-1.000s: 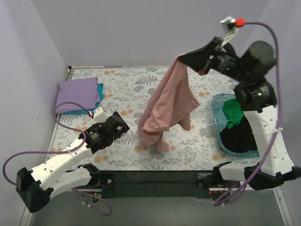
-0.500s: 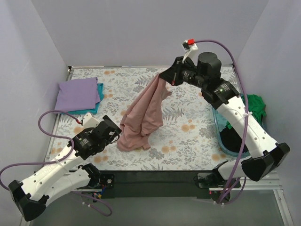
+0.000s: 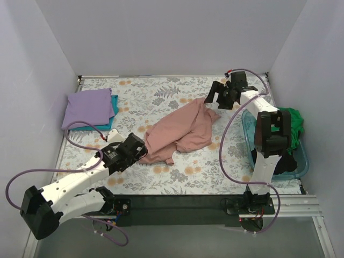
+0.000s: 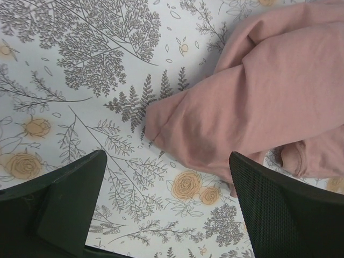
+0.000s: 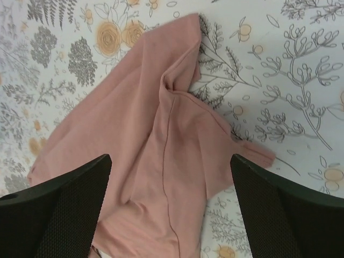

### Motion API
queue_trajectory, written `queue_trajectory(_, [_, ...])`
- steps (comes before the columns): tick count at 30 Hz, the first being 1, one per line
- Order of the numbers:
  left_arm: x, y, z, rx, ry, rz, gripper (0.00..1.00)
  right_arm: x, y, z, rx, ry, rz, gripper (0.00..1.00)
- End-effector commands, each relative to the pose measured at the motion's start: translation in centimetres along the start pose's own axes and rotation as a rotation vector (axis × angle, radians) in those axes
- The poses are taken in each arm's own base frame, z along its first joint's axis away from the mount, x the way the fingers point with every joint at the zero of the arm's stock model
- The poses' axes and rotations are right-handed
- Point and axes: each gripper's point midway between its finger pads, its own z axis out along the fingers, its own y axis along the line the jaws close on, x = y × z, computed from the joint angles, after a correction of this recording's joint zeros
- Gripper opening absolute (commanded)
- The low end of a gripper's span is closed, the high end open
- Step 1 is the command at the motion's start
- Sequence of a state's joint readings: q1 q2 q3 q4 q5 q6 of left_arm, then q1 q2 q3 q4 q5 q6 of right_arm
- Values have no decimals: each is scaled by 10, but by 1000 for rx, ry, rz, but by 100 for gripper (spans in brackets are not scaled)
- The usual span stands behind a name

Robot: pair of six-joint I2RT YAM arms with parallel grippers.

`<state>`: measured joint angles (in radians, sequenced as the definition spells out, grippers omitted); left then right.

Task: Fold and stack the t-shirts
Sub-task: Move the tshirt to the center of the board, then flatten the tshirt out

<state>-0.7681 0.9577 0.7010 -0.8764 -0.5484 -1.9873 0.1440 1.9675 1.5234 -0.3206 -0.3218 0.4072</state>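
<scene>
1. Dusty pink cloth is what you should look at first; the pink t-shirt (image 3: pixel 180 131) lies crumpled on the floral table (image 3: pixel 215 161), about mid-table, not spread flat.
2. Its long axis runs on a diagonal in the top view, from a near-left end by the left arm to a far-right end by the right arm; the far-right end narrows, while the near-left end is broader and bunched in folds.
3. Your left gripper (image 3: pixel 141 150) sits at that near-left end with its jaws spread wide and nothing between them; in the left wrist view (image 4: pixel 166 158) a rounded fold of the shirt (image 4: pixel 258 107) points left across the floral print, just ahead of the two black fingers (image 4: pixel 70 199); you cannot tell from these views whether they touch the cloth.
4. Your right gripper (image 3: pixel 216 95) is at the far-right end, jaws also wide apart and holding nothing; in the right wrist view (image 5: pixel 171 158) the shirt (image 5: pixel 161 150) lies below and between the fingers (image 5: pixel 279 209), with one pointed corner aimed at the top of the view and a small tab of cloth sticking out to the right.
5. At the far left a folded lavender t-shirt (image 3: pixel 88 107) rests on a teal t-shirt (image 3: pixel 114 102), whose edge shows along its right side.
6. At the right edge the translucent teal tub (image 3: pixel 248 121) holds a green t-shirt (image 3: pixel 293 121) and a black t-shirt (image 3: pixel 287 161); the right arm hides part of it.
</scene>
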Motion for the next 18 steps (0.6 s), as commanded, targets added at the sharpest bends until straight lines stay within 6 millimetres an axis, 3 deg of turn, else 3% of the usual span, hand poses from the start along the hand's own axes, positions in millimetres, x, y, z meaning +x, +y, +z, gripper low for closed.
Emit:
queue_trajectory(1, [10, -16, 13, 42, 31, -11, 98, -27, 37, -53, -23, -126, -129, 98])
queue_trajectory(3, [20, -17, 24, 20, 68, 12, 98, -19, 26, -67, 34, -148, -150, 98])
queue_trajectory(4, [19, -14, 29, -5, 70, -1, 98, -23, 26, -90, 81, -211, -163, 99])
queue_trajectory(5, [21, -13, 32, -16, 87, -4, 98, -1, 8, -90, 133, -180, -151, 98])
queue_trajectory(7, [23, -7, 42, -56, 104, -3, 98, 7, -2, -113, 195, -238, -166, 98])
queue_trajectory(8, [22, -9, 47, -47, 106, -10, 98, 30, -14, -110, 216, -201, -166, 98])
queue_trajectory(10, [27, -3, 56, -63, 155, -12, 98, 43, -18, -120, 228, -211, -174, 98])
queue_trajectory(12, [29, -10, 63, -26, 187, -36, 98, 70, -27, -117, 240, -166, -177, 98])
queue_trajectory(13, [30, -5, 69, -39, 199, -43, 97, 73, -30, -121, 264, -180, -192, 98])
queue_trajectory(18, [40, -11, 79, -13, 238, -43, 74, 114, -22, -103, 210, -125, -233, 98])
